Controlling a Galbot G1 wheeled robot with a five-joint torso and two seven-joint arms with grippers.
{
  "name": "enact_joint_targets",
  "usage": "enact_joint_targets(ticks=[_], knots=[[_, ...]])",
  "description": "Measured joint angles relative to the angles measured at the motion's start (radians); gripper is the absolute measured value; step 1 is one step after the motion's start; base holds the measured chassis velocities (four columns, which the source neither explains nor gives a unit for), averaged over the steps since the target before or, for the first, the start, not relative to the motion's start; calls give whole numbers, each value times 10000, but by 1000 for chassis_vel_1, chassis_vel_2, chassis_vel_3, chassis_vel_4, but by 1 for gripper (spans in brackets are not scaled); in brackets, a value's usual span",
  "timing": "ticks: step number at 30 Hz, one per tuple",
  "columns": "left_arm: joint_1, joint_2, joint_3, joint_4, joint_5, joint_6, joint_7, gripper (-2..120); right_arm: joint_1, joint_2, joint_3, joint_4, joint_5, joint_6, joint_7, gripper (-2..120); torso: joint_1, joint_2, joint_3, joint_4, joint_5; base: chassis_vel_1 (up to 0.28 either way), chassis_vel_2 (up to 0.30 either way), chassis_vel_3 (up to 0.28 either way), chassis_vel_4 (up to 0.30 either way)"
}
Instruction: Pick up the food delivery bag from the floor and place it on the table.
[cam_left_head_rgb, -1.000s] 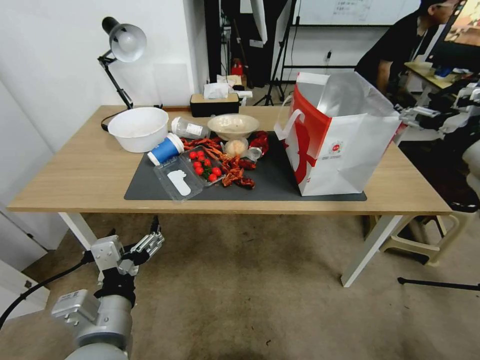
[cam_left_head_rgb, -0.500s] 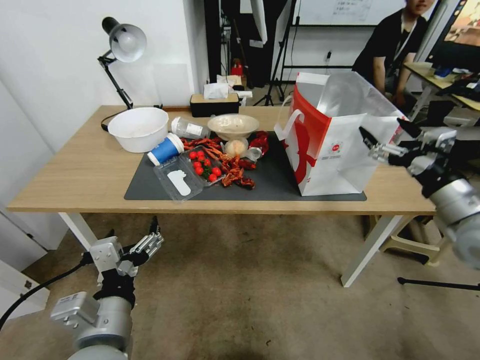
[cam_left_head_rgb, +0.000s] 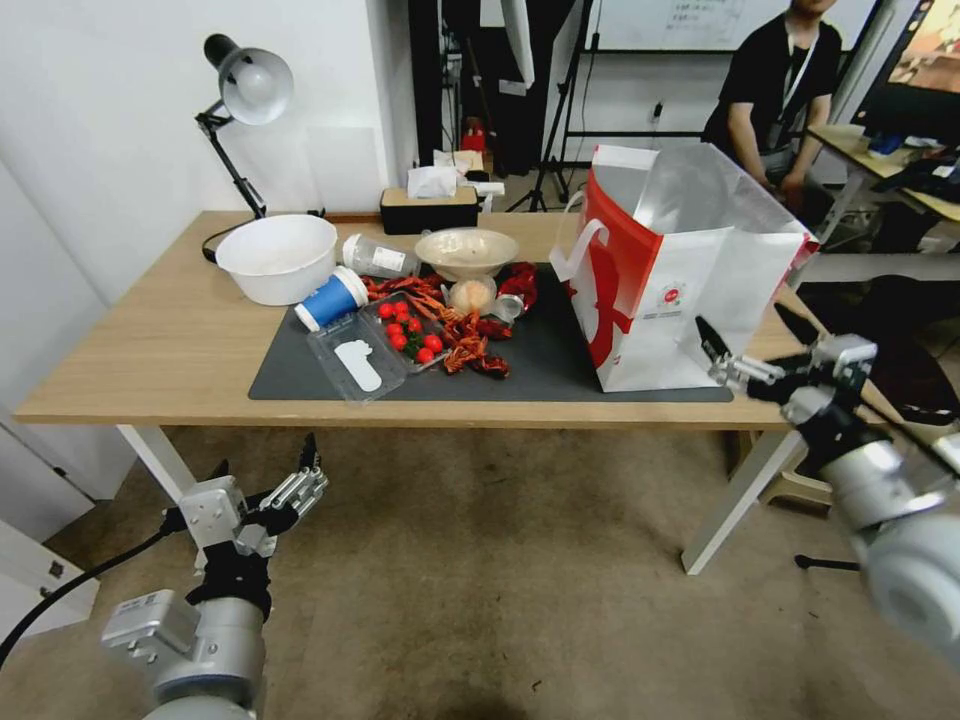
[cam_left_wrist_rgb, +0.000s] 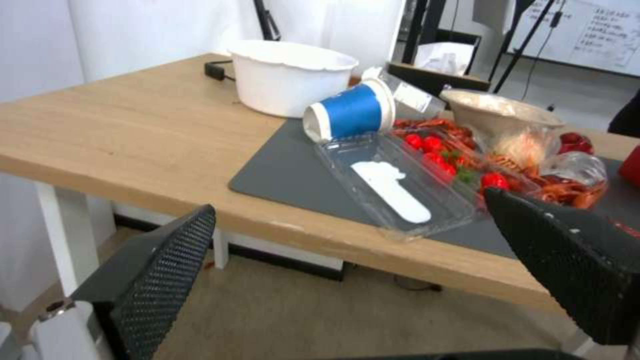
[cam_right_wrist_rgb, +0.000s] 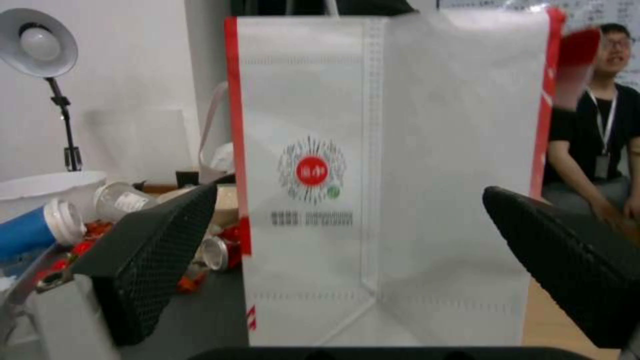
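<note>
The food delivery bag (cam_left_head_rgb: 680, 270), white with red sides and a foil lining, stands upright on the right end of the dark mat on the light-wood table (cam_left_head_rgb: 150, 340). My right gripper (cam_left_head_rgb: 742, 320) is open at the table's front right corner, a short way off the bag and not touching it. The right wrist view faces the bag's logo side (cam_right_wrist_rgb: 373, 175) between the spread fingers of the right gripper (cam_right_wrist_rgb: 350, 190). Low on the left, above the brown floor (cam_left_head_rgb: 500, 560), my left gripper (cam_left_head_rgb: 265, 452) hangs open and empty in front of the table edge (cam_left_wrist_rgb: 320, 240).
A white bowl sits on the bare wood left of the mat; the mat's left half holds a tipped blue cup (cam_left_head_rgb: 331, 298), a clear tray of tomatoes (cam_left_head_rgb: 405, 335), red shells and a beige bowl (cam_left_head_rgb: 466, 250). A desk lamp (cam_left_head_rgb: 245, 85) stands back left. A stool (cam_left_head_rgb: 830, 490) sits under the right end.
My right arm has swung down and forward from beside the bag's top to the table's front right corner, gripper open throughout. The bag and my left arm have stayed put.
</note>
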Motion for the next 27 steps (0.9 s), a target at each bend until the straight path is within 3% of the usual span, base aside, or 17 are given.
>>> enact_joint_targets(ticks=[3, 10, 20, 27], knots=[[-61, -35, 75, 0, 75, -98, 96, 100, -571, 935, -355, -132, -664, 360, -25, 100, 0, 0, 0, -2, 0, 0, 0, 0, 0], [-206, -100, 148, 7, 163, -181, 210, 100, -1017, 2046, -931, -871, -1652, 1145, -184, 100, 0, 0, 0, 0, 2, 0, 0, 0, 0], [-420, 26, 147, 642, 226, -354, 449, 100, -761, 2622, -1443, -1612, -2220, 1482, -257, 100, 0, 0, 1, 1, 0, 0, 0, 0, 0], [-521, 10, 198, 1329, 1023, -1180, 703, 100, -575, 2579, -1463, -1841, -2134, 1452, -302, 100, 1, 0, 1, 1, 1, 0, 0, 0, 0]])
